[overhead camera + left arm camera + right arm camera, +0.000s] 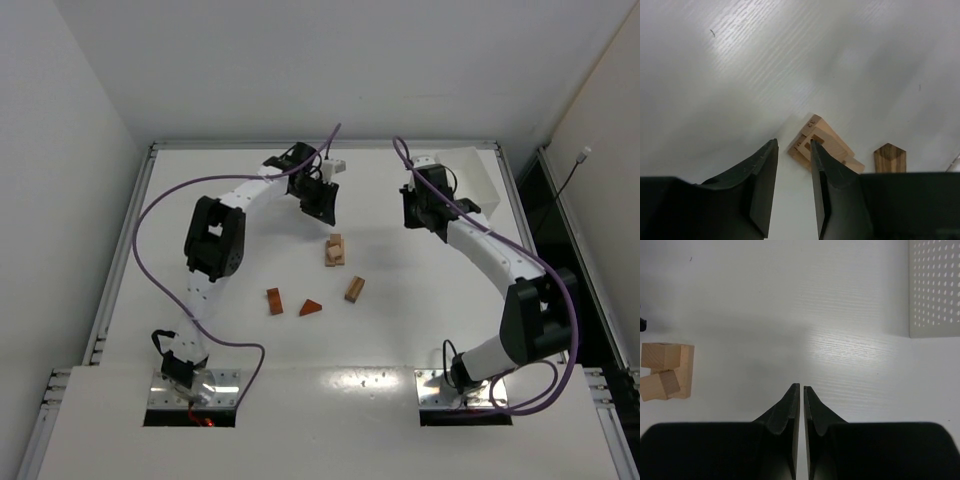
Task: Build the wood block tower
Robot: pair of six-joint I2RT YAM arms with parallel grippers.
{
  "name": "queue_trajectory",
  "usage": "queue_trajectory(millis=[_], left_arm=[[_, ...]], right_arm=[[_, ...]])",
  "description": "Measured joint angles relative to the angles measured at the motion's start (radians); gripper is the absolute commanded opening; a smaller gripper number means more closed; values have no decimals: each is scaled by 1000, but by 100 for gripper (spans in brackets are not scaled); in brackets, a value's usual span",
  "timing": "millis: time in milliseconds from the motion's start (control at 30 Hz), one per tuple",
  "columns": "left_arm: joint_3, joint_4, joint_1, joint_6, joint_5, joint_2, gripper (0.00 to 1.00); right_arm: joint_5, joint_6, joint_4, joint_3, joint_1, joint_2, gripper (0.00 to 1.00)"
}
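Observation:
A small stack of light tan blocks (335, 250) sits mid-table; one block on it is tilted. A loose tan brick (354, 289), a reddish-brown brick (274, 301) and a reddish-brown wedge (310, 308) lie nearer the arms. My left gripper (324, 212) hovers just behind the stack, open and empty. In the left wrist view, the stack (832, 145) lies just past the right fingertip of the gripper (792, 145), with a darker block (890, 157) beyond. My right gripper (801, 388) is shut and empty, and the stack (665, 371) is far to its left.
A white perforated box (472, 180) stands at the back right, beside the right gripper (425, 220); it also shows in the right wrist view (935, 287). Purple cables loop along both arms. The table's raised rim (130, 240) bounds the left side.

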State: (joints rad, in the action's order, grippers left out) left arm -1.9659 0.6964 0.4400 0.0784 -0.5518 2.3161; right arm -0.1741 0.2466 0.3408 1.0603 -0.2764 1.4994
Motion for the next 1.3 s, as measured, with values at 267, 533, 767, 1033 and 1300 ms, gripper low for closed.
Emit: queue_trajectory(millis=[267,533,767,1033,1300], left_arm=[[-132,80,1,-109,79,106,28],[-332,232,11,-340,111,170,31],[-352,369,45,-521,83,170,31],[-335,421,77,-588,42,170,35],[-335,414,80,-589,46,170,35]], right_arm=[[19,4,-3,-4,0,-1,4],[37,8,-9,-32,0,-8,4],[50,10,-13,-41,8,-11,4],[65,15,-21,-55,20,-23,4],[78,22,-27,-85,20,-55,4]])
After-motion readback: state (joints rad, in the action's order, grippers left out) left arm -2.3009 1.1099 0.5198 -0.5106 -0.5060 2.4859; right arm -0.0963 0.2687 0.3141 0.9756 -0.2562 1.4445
